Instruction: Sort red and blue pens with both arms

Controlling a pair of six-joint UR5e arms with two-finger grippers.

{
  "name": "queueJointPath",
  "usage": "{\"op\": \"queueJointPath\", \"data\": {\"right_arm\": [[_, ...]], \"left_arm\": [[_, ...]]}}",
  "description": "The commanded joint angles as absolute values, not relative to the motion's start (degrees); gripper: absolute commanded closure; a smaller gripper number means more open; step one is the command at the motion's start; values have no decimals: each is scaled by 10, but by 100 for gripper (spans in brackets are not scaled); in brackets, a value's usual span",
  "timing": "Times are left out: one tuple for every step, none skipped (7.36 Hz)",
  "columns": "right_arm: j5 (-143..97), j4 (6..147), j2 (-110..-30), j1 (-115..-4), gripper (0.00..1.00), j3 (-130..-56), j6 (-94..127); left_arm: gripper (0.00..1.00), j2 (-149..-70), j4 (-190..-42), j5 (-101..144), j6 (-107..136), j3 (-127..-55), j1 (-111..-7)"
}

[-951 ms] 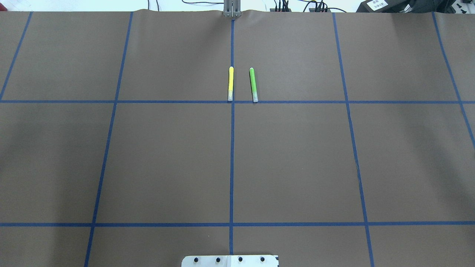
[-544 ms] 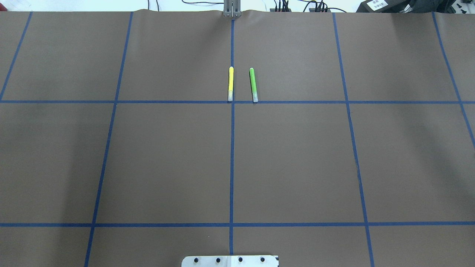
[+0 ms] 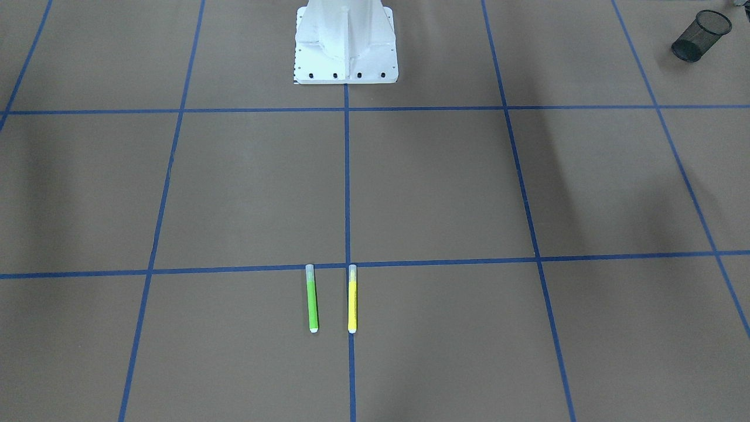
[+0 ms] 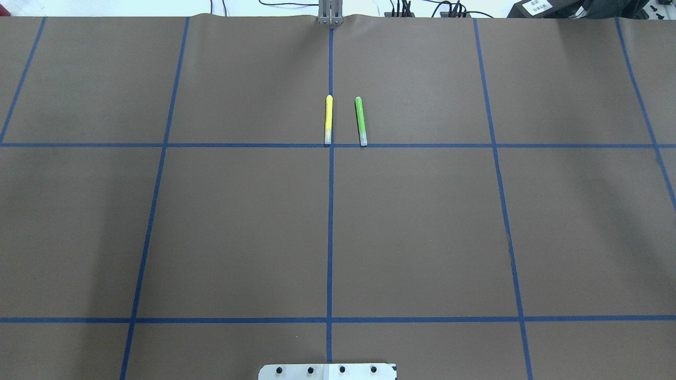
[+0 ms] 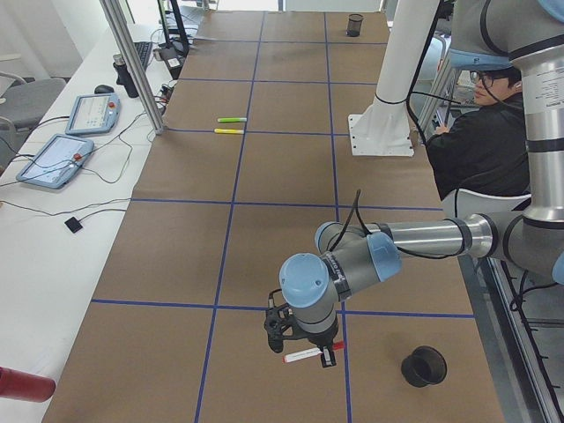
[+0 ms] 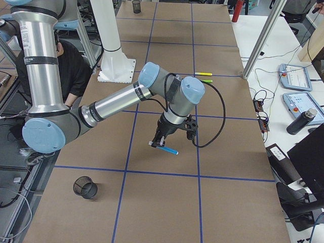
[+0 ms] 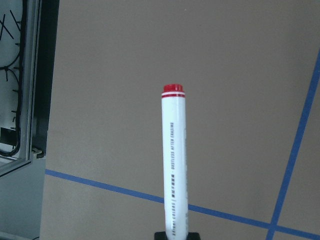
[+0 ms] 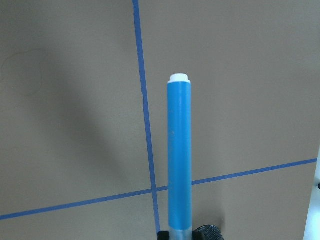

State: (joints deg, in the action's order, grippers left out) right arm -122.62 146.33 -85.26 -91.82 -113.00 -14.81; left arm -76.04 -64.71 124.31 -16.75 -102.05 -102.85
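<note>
The red pen, white-barrelled with a red end band, sticks out of my left gripper, which is shut on its lower end. In the exterior left view that gripper hangs well above the brown table, holding the red pen level. The blue pen, white tip forward, is clamped in my right gripper. In the exterior right view that gripper holds the blue pen well above the table. Neither arm shows in the overhead or front-facing views.
A yellow marker and a green marker lie side by side near the table's middle. One black mesh cup stands by the left arm, another by the right arm. The white pedestal stands at the robot's side. A person sits behind.
</note>
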Motion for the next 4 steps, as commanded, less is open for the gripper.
{"op": "queueJointPath", "data": {"right_arm": [[-1261, 1479, -858, -918, 100, -1128, -165], [-1274, 1485, -858, -918, 100, -1127, -165], [-1290, 1486, -858, -918, 100, -1127, -165], [-1304, 1487, -859, -918, 100, -1123, -165]], "left_arm": [[100, -782, -485, 1243, -254, -1021, -1055], [100, -791, -411, 1243, -286, -1020, -1067], [100, -791, -353, 1243, -327, -1020, -1084], [100, -791, -314, 1243, -355, -1014, -1090]]}}
